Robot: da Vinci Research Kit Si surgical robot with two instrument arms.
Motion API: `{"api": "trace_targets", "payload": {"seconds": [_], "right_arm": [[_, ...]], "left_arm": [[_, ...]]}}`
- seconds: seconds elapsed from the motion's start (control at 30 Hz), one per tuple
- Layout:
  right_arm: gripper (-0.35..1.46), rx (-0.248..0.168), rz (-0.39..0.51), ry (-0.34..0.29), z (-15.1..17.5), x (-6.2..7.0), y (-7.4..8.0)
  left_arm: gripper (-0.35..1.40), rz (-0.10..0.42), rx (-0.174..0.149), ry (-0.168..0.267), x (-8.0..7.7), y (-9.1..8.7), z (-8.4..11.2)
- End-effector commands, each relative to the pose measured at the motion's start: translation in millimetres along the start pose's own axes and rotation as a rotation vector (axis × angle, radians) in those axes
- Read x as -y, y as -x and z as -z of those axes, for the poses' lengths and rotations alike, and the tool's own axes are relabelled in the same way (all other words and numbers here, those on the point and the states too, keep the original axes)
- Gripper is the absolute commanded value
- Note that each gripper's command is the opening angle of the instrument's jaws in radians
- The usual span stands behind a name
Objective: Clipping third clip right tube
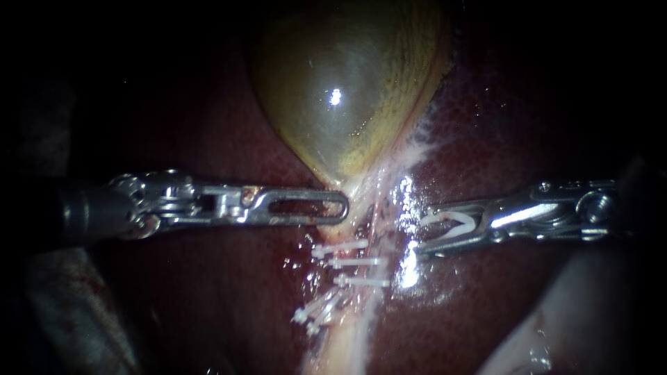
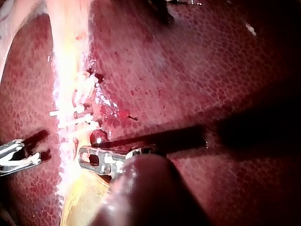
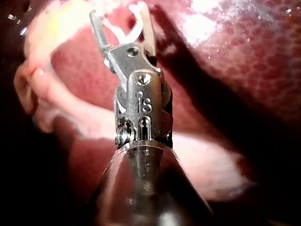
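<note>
Endoscope view. Glossy yellow-green gallbladder (image 1: 340, 90) at upper centre, tapering down to a narrow neck. Dark red mottled liver (image 1: 229, 298) all around it. A pale whitish strand of tissue (image 1: 347, 340) runs from the neck down to bottom centre. Three short white clips (image 1: 351, 262) cross the strand at mid-frame, stacked one under another. A lower bunch of clips (image 1: 314, 316) sits below and left of them, angled. Which part of the strand is the right tube: cannot tell.

Silver left instrument (image 1: 344, 207), slotted at the tip, lies level from the left edge, its tip at the gallbladder neck. Whether it grips tissue: cannot tell, only one flat side shows.

Silver right instrument (image 1: 421, 230) enters from the right edge. Its jaws are spread in a narrow V and carry an open white V-shaped clip (image 1: 450, 221) that touches both. The jaw tips are just right of the strand, about level with the topmost crossing clip.

Right wrist view: V-shaped clip seated between the jaws, pale tissue ahead.
</note>
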Motion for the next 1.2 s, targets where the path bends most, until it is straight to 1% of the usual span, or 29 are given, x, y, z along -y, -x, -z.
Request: {"api": "trace_targets", "payload": {"seconds": [0.03,0.27,0.47,0.6,0.77,0.83,0.97,1.2], "right_arm": [[0.49,0.0,0.0,0.0,0.0,0.0,0.0],[0.5,-0.001,0.0,0.001,-0.4,0.2,-0.1],[0.5,-0.002,0.004,0.004,-0.8,0.4,-0.2],[0.5,-0.004,-0.009,0.006,-1.3,0.4,-0.4],[0.51,-0.01,-0.059,0.008,-2.2,0.5,-0.7],[0.51,-0.014,-0.108,0.009,-2.7,0.5,-0.8],[0.51,-0.019,-0.133,0.012,-3.7,0.5,-1.0],[0.53,-0.029,-0.176,0.02,-5.6,0.3,-1.1]], "left_arm": [[-0.35,0.002,-0.001,0.0,0.0,0.0,-0.1],[-0.35,0.001,0.0,0.0,0.0,0.0,0.0],[-0.35,0.002,0.002,0.002,-0.2,0.2,0.6],[-0.35,0.005,0.005,0.004,-1.0,0.1,1.4],[-0.35,0.01,0.011,0.009,-2.1,0.2,2.9],[-0.35,0.011,0.013,0.01,-2.4,0.3,3.5],[-0.35,0.014,0.018,0.014,-3.2,0.3,4.8],[-0.35,0.019,0.017,0.013,-4.2,0.4,5.8]]}}
